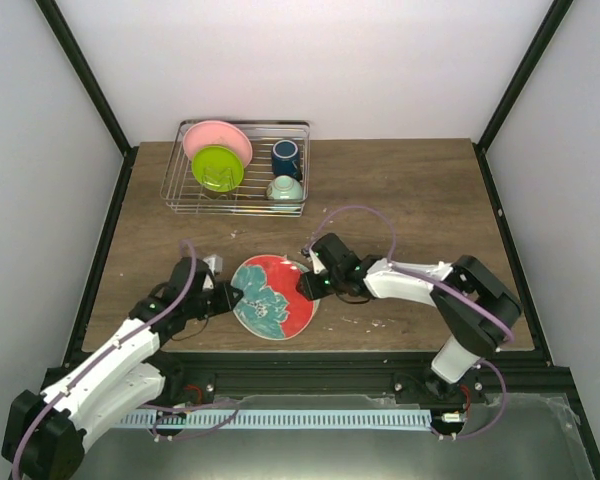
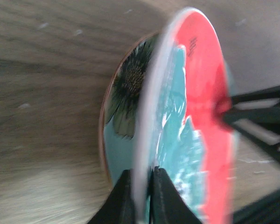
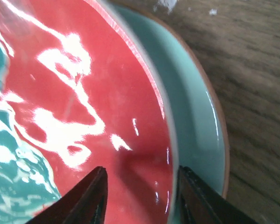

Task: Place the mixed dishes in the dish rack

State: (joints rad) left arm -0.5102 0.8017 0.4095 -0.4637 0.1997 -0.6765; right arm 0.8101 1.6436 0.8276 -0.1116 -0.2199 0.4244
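The red-and-teal floral plate point(image 1: 273, 297) is face up at the front middle of the table, between both arms. My left gripper point(image 1: 235, 297) is shut on its left rim; in the left wrist view the two fingers pinch the plate point(image 2: 191, 116) edge at my left gripper point(image 2: 143, 179). My right gripper point(image 1: 305, 285) is open, its fingers straddling the right rim of the plate point(image 3: 84, 93) with a gap, seen at my right gripper point(image 3: 142, 179). The dish rack point(image 1: 240, 208) at the back left holds a pink plate point(image 1: 217, 140), a lime-green plate point(image 1: 218, 168), a dark blue cup point(image 1: 286, 158) and a mint-green bowl point(image 1: 286, 188).
The wooden table point(image 1: 400, 190) is walled in by white panels and black frame posts point(image 1: 85, 90). Small white crumbs point(image 1: 380, 322) lie near the front edge. Whether the floral plate rests on the table or hangs just above it, I cannot tell.
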